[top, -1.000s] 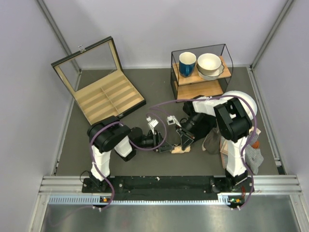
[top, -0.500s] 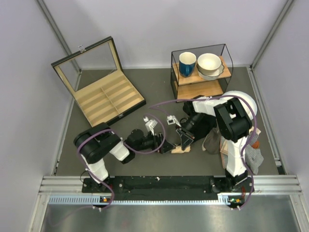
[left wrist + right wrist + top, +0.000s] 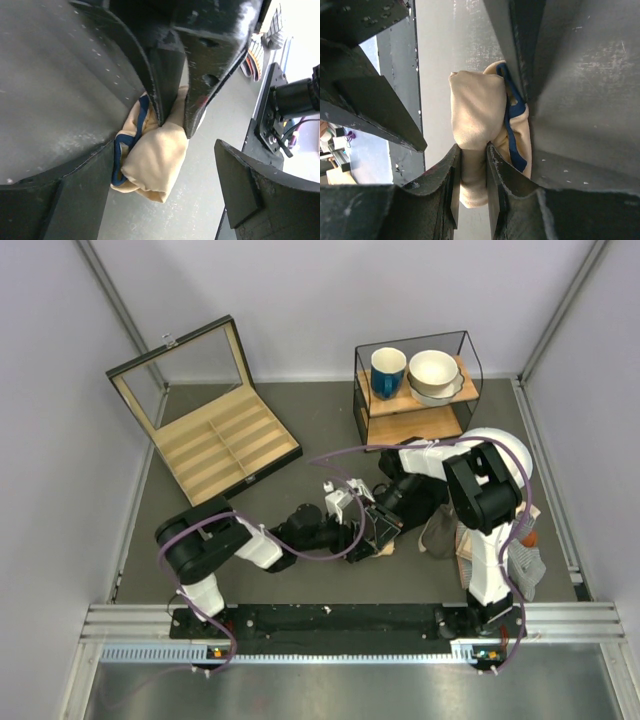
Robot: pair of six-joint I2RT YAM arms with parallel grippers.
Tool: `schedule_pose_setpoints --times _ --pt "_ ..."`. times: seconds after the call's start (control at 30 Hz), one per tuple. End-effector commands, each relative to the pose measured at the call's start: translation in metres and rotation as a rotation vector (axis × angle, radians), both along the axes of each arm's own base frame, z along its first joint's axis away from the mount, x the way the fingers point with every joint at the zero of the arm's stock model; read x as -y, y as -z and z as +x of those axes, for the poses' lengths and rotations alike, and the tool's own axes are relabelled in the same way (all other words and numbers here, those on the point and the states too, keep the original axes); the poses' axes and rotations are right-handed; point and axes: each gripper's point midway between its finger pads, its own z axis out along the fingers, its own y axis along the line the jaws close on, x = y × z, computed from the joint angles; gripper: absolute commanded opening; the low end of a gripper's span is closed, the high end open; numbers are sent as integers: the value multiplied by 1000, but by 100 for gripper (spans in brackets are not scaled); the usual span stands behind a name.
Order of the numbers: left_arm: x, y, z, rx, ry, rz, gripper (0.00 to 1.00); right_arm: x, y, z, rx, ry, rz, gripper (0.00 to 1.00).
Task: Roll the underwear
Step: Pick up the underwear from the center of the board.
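The underwear (image 3: 156,162) is a small beige roll with dark blue edging, lying on the grey table (image 3: 60,75). In the top view it (image 3: 379,551) lies in front of the shelf. My right gripper (image 3: 473,152) is shut on one end of the roll (image 3: 475,112); it also shows in the top view (image 3: 379,535). My left gripper (image 3: 162,150) is open wide, one finger on each side of the roll and apart from it. In the top view the left gripper (image 3: 355,533) sits just left of the right one. Part of the roll is hidden by the right fingers (image 3: 172,100).
An open wooden compartment box (image 3: 215,435) stands at the back left. A wire-framed shelf (image 3: 415,405) at the back holds a blue mug (image 3: 388,370) and bowls (image 3: 433,370). Other cloth (image 3: 438,532) and striped fabric (image 3: 527,562) lie by the right arm's base.
My left arm has reached to the right, bringing its open gripper round the underwear roll. The right gripper has stayed shut on the roll in the same place.
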Motion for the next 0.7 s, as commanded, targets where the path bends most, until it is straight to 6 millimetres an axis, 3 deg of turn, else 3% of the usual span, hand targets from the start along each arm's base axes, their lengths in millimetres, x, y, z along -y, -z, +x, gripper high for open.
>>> schedule_pose_setpoints --times 0.0,0.07,0.2,0.23,0.33,0.47,0.6,0.67 --pt "-36 78 -39 -139 58 318 82 7 13 6 34 -21 -35 18" --pt "-38 83 -44 -145 74 339 69 6 13 6 34 -20 -36 18" --pt "-43 92 -47 -166 72 365 53 6 13 7 36 -21 -37 18" --pt "-45 93 -48 -168 72 372 45 7 13 6 33 -18 -39 18" --pt "-45 91 -45 -158 58 376 32 7 14 6 32 -20 -41 18" --pt "-47 88 -44 -148 56 381 5 6 13 7 32 -11 -51 20" --pt "-48 82 -44 -140 56 365 0 5 -2 25 103 14 -75 32" --pt "-50 80 -44 -144 50 359 0 3 -25 33 177 30 -37 44"
